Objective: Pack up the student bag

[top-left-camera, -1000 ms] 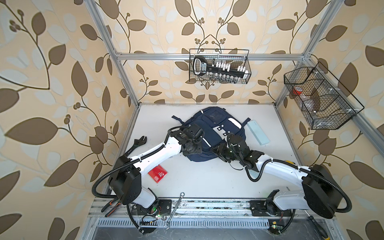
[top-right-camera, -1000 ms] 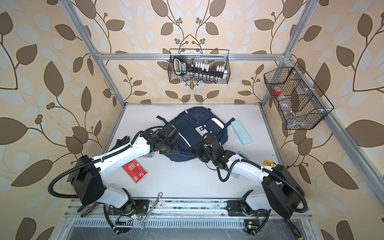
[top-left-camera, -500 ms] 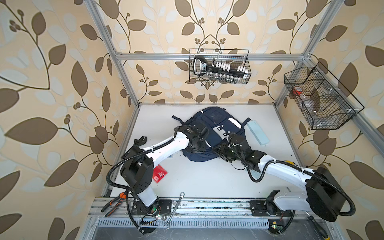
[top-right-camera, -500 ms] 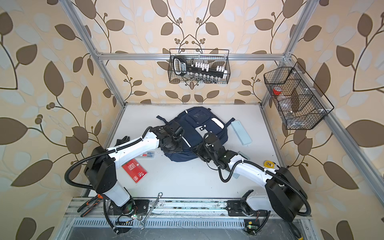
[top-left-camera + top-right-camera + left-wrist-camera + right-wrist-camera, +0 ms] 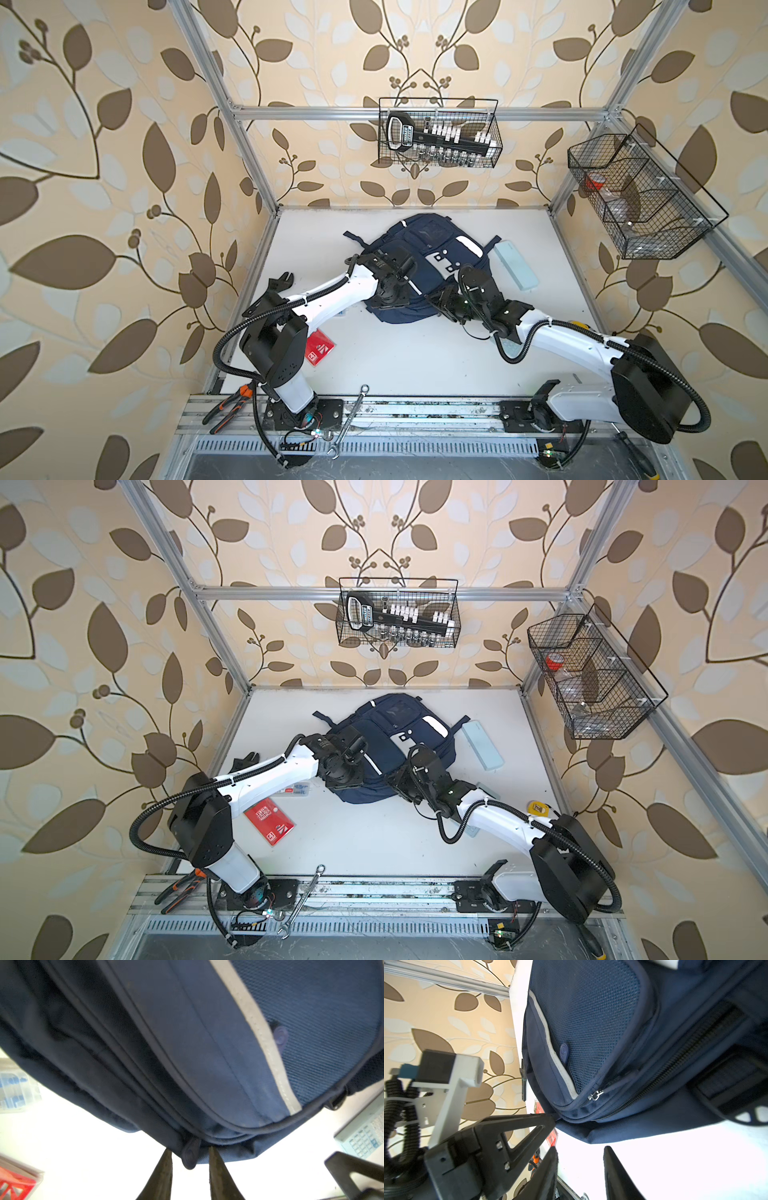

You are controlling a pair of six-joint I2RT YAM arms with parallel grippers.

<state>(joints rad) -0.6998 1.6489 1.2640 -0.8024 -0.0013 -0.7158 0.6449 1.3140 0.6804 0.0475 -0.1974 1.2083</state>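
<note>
Left wrist view: left gripper (image 5: 189,1149) jaws stood narrowly apart, flanking the zipper pull (image 5: 190,1157), unclamped. Student bag (image 5: 432,237) lay on table (image 5: 415,365), toward 12 o'clock. Right gripper (image 5: 580,1148) gaped empty at its 5 o'clock edge. Judged best: pinch pull squarely, right pinning fabric taut.

**Two Arms Reach In, Fingers Parted**

The left arm (image 5: 332,297) stretches forward and inward from its base, with its wrist bent downward. The two dark fingers (image 5: 164,1169) of the left end effector (image 5: 189,1152) stand a narrow gap apart. The right arm (image 5: 573,340) lies low with its elbow swung outward. The right end effector (image 5: 579,1150) sits near the left one, and its fingers are spread wider.
</note>
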